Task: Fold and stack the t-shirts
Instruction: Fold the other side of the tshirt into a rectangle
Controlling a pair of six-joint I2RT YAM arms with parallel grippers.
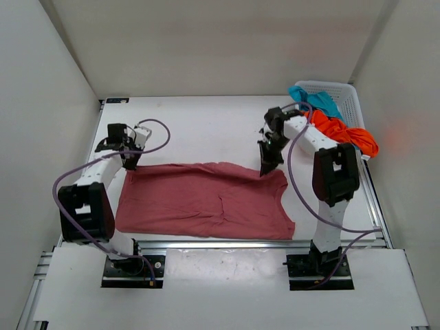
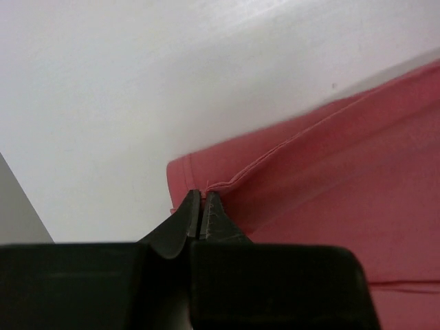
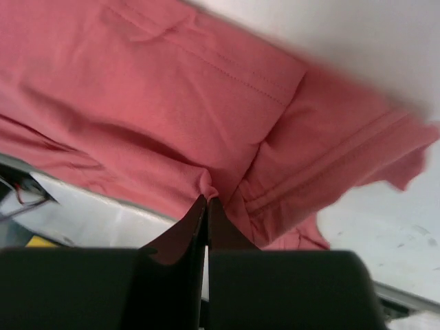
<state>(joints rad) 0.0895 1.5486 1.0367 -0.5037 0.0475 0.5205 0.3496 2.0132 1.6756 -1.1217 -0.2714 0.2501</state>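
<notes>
Fold step on dusty rose-pink cloth t-shirt [image 1: 206, 199], lying spread flat left of white plastic lattice basket [image 1: 347, 93]. Both left gripper [image 2: 201, 201] and right gripper [image 3: 206, 203] are clamped tight on its far-edge corners. Next, likely: open right gripper, let go of cloth there. Wrist views confirm cloth between jaws; top view alone shows full spread.

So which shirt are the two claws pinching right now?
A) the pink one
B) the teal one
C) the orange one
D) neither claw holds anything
A: the left gripper and right gripper are both closed on the far edge of the pink shirt spread on the table, while the orange shirt and teal shirt lie heaped at the basket.
</notes>
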